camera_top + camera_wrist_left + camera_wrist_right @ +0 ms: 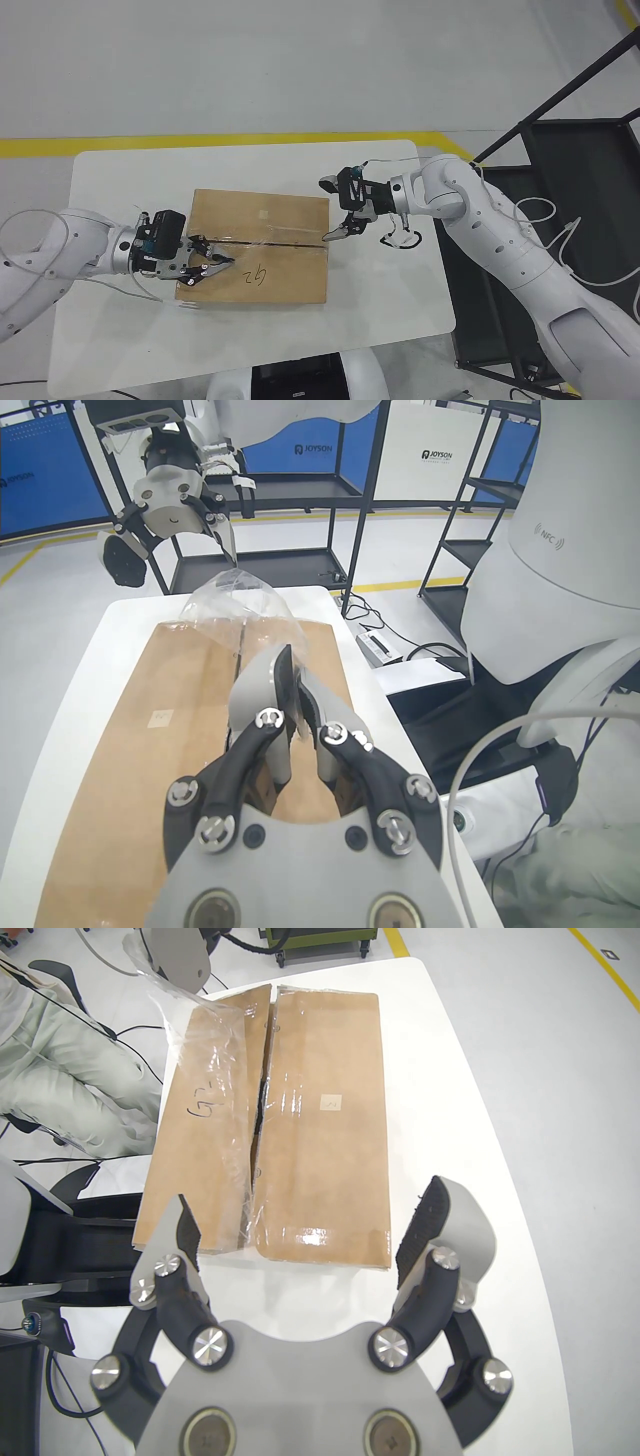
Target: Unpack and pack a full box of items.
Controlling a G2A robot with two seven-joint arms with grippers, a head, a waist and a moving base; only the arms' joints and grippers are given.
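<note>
A brown cardboard box (262,245) lies flat on the white table (380,300), its two top flaps meeting at a centre seam (261,1098). A strip of clear packing tape (235,610) is peeled up from the seam. My left gripper (291,680) is shut on that tape over the box's left end (205,262). My right gripper (305,1223) is open just off the box's right end (335,210), above the table, with nothing between its fingers.
Black metal shelving (580,170) stands to the right of the table. Cables and a small device (377,645) lie on the floor beside it. Bare table surrounds the box on the far and right sides.
</note>
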